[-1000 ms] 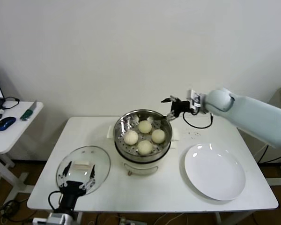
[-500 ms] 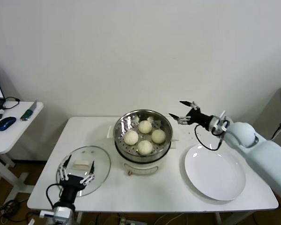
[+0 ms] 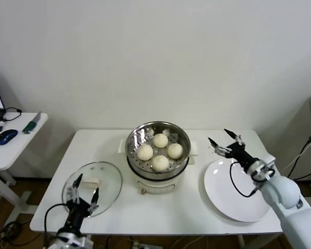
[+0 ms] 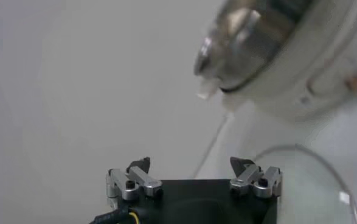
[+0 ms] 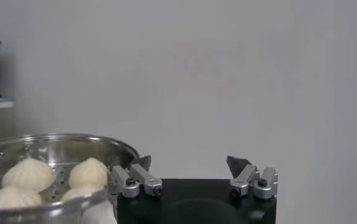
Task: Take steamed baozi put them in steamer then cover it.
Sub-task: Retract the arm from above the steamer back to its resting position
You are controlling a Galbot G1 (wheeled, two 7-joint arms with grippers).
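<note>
Fingers spread on both my grippers, empty: right gripper [image 3: 224, 142] over plate [image 3: 249, 207], left gripper [image 3: 85, 190] over cover [image 3: 106, 179] at table [image 3: 160, 212] front-left corner. Four steamed baozi [image 3: 160, 150] inside steamer [image 3: 137, 137], table centre. Covering left.

Lab — bare wall, side desk [image 3: 10, 137]

white wall [image 3: 155, 57], side desk [image 3: 13, 140] (left)

left claw [image 3: 84, 190] open, raised, right claw [image 3: 225, 142] open, raised
</note>
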